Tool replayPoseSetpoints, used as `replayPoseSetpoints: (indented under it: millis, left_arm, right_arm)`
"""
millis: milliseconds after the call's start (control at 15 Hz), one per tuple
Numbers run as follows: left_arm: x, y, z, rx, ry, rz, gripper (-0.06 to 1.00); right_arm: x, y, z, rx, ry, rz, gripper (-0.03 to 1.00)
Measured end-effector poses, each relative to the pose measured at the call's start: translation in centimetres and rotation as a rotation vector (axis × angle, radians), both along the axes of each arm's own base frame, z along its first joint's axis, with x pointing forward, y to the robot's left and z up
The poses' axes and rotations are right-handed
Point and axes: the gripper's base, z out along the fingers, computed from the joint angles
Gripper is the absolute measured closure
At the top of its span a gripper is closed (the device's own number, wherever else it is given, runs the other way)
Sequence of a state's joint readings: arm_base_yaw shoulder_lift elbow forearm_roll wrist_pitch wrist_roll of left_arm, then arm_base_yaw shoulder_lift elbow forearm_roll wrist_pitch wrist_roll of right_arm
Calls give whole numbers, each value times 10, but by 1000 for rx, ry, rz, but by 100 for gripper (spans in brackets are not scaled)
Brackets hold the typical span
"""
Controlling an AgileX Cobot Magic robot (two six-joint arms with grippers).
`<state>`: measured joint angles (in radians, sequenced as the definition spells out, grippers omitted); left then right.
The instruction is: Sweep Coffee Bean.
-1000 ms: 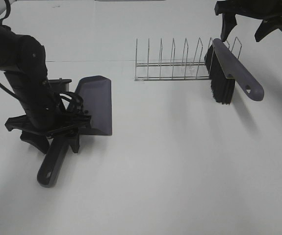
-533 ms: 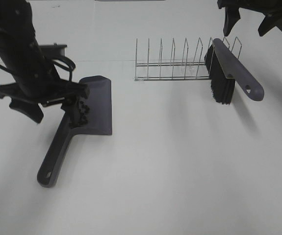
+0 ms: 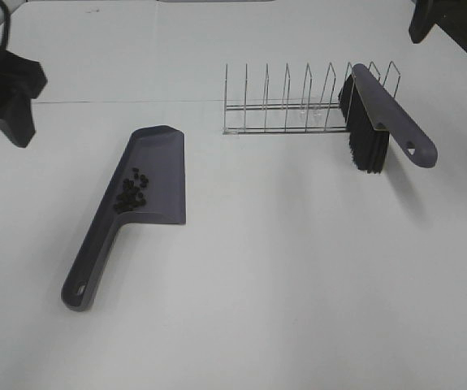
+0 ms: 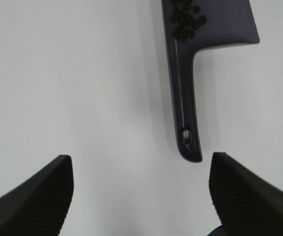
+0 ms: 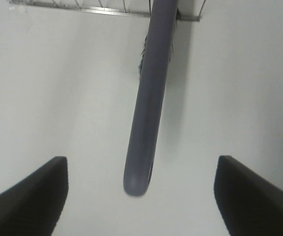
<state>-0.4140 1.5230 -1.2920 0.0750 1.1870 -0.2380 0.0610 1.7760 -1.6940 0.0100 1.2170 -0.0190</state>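
A dark purple plastic dustpan [image 3: 140, 195] lies flat on the white tabletop [image 3: 298, 276], its long handle [image 3: 91, 264] pointing toward the near edge and its scoop toward the far side. The coffee bean cluster [image 3: 131, 192], a scatter of tiny dark oval beans, sits inside the scoop close to where the handle begins; the left wrist view shows the same beans [image 4: 185, 19] gathered at the pan's neck. Nothing lies on the table between the dustpan and the things beyond it.

Farther back and to the right, a thin silver wire rack [image 3: 290, 106] with upright dividers stands on the table. A hand brush with a purple plastic handle [image 3: 391, 114] and black bristles [image 3: 365, 146] leans tilted at the rack's right end, bristles down on the table, handle slanting out to the right. In the right wrist view the brush handle [image 5: 148, 98] runs down from the rack bars.

The left gripper [image 4: 141, 196] is held above the table at the far left, apart from the dustpan, its two black fingers [image 4: 38, 196] spread wide with nothing between them. The right gripper [image 5: 141, 196] is raised at the far right corner, above the brush handle, likewise spread wide and holding nothing; in the high view only a dark edge of it [image 3: 428, 16] shows.
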Motion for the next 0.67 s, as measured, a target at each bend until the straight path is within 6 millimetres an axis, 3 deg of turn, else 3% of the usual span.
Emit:
replayPoseSetpoints:
  millis: [133, 400, 600, 667]
  left_arm:
    - [-34, 15, 12, -8, -30, -16, 24]
    - [-108, 47, 0, -14, -45, -19, 24]
    - [-158, 69, -6, -60, -154, -22, 24]
    - [-191, 84, -7, -101, -271, -42, 24]
  right_arm:
    - [-42, -2, 5, 1, 23, 0, 28]
    - [-135, -8, -13, -1, 98, 0, 28]
    - [-204, -8, -30, 43, 107, -2, 28]
    - [-245, -10, -35, 52, 46, -1, 28]
